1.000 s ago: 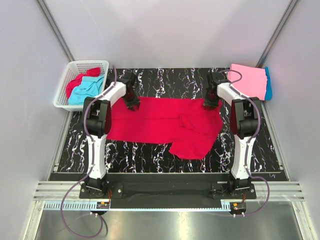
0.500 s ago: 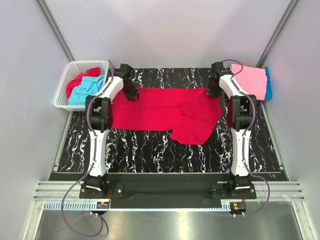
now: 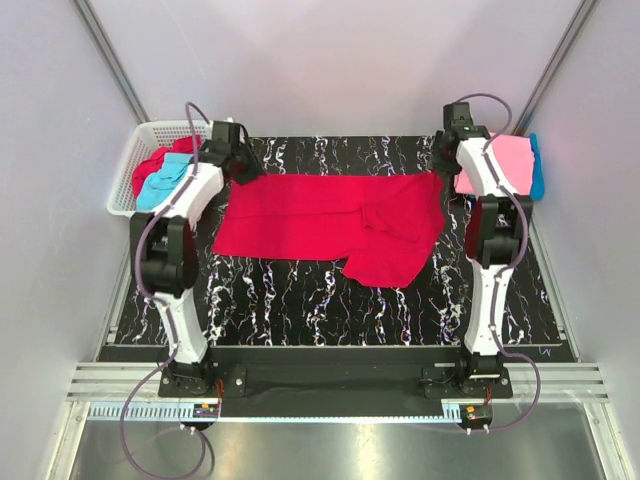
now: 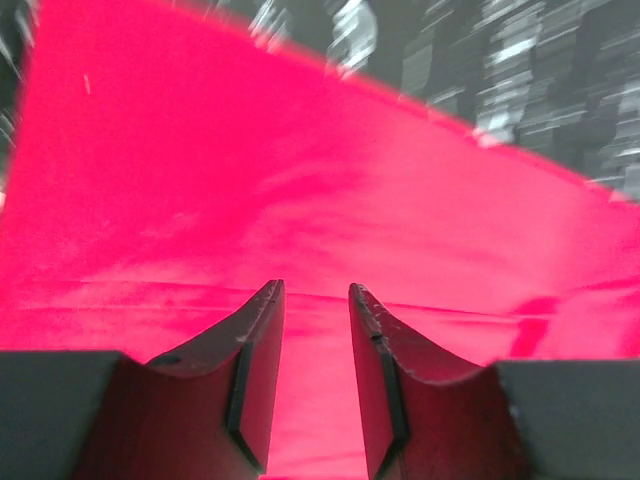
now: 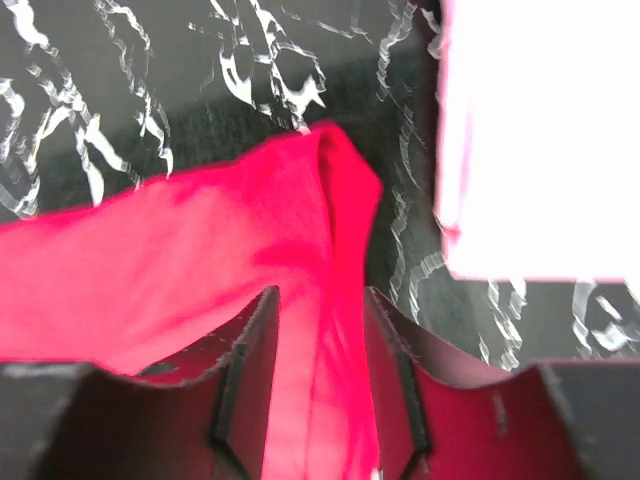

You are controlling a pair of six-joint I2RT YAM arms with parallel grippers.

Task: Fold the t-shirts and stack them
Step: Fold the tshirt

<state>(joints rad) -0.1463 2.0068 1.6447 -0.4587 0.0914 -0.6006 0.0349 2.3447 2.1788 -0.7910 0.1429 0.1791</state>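
Note:
A crimson red t-shirt (image 3: 325,225) lies spread flat on the black marbled table (image 3: 300,300), one part folded over at its right front. My left gripper (image 3: 245,165) (image 4: 315,290) hovers at the shirt's far left corner, jaws apart, with the flat red cloth (image 4: 300,180) beneath and nothing pinched. My right gripper (image 3: 443,160) (image 5: 320,292) is at the far right corner, open, and the shirt's edge (image 5: 340,200) runs loosely between its fingers. A folded pink t-shirt (image 3: 505,165) (image 5: 540,130) lies at the back right on a turquoise blue one (image 3: 537,165).
A white lattice basket (image 3: 130,165) stands at the back left, holding a red shirt (image 3: 150,168) and a turquoise one (image 3: 162,185). Grey walls close in the table on three sides. The arm bases stand on the rail at the near edge.
Both grippers moved toward the back of the table and slightly outward, dragging the red shirt's far edge with them. Their jaws have widened and let the cloth go.

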